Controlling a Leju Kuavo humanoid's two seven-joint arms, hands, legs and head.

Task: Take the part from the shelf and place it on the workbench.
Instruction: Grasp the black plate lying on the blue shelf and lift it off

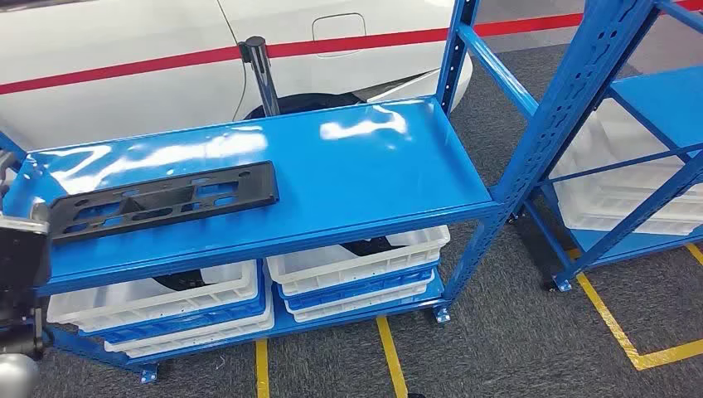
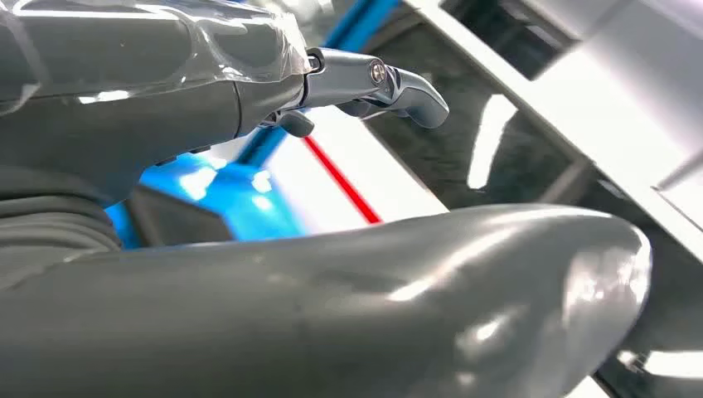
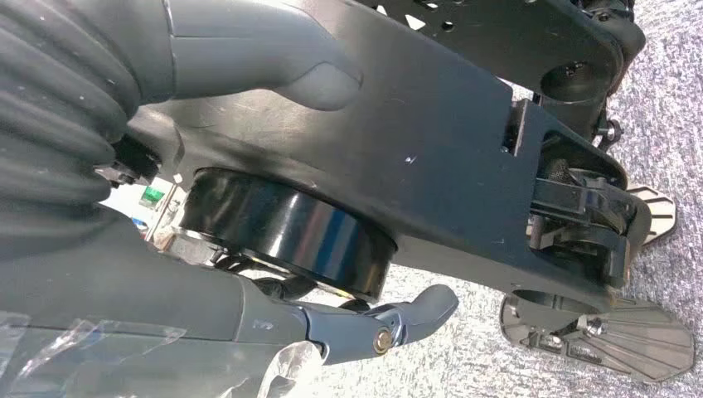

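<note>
Left hand (image 2: 348, 274): beside the shelf's left end, fingers (image 2: 398, 83) apart, holding nothing. Right hand (image 3: 249, 249): hanging low, fingers apart, holding nothing. Black part (image 1: 162, 199): flat on blue shelf (image 1: 373, 166), near front-left edge; right half bare. White car (image 1: 124, 58) behind.

We see our left hand (image 2: 348, 274) as smooth glossy grey: a thick rounded thumb, a ribbed cover, clear film over the back, and a darker metallic finger (image 2: 390, 87) with one silver screw. Our right hand (image 3: 249, 274) matches, its dark finger (image 3: 398, 319) pinned by a brass-coloured screw.
</note>
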